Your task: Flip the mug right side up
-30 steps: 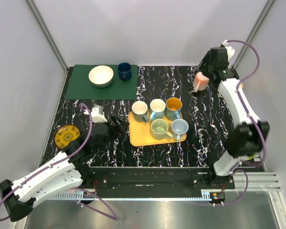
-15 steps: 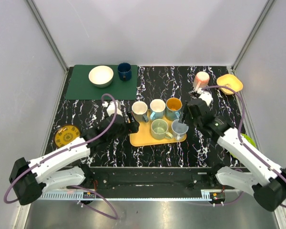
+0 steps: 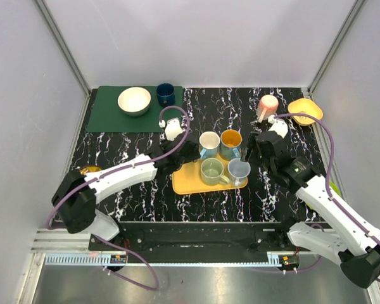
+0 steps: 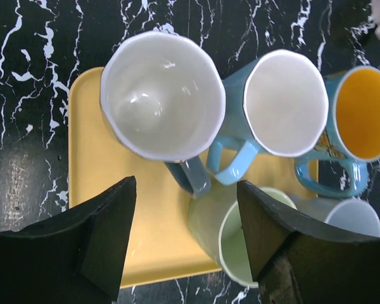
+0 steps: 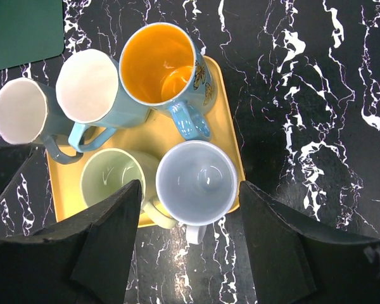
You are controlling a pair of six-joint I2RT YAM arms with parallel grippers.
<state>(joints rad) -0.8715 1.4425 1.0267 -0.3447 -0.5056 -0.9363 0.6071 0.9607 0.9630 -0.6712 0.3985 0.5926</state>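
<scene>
The black marble-patterned table [image 3: 272, 183] carries a yellow rectangular plastic tray [image 3: 185, 182] near its centre; all positions below are given relative to this tray. A dark green mat [image 3: 107, 115] lies beyond the tray and to its left, holding a navy mug [image 3: 165, 94] with its mouth up. The left gripper [image 4: 185, 187] hovers over the tray's left half with its fingers spread wide and nothing between them. The right gripper [image 5: 190, 185] hovers over the tray's right half, likewise spread and empty. Five ceramic mugs stand on the tray, among them a grey-blue mug with a white interior [image 4: 161, 104] and a pale blue mug [image 5: 196, 182]; all five show open mouths, so none needs turning. The task item is judged to be the pink ceramic mug [image 3: 266, 106], which stands off the tray, beyond its right end and just beside a yellow bowl [image 3: 306, 111]. The top view does not show clearly whether its mouth or its base faces up. Current step, as judged: neither gripper is at the pink ceramic mug, so either the turning is done or the approach has not begun. If it is inverted, the next move calls for the right gripper to reach beyond the tray, grasp the mug wall and rotate it half a turn.
</scene>
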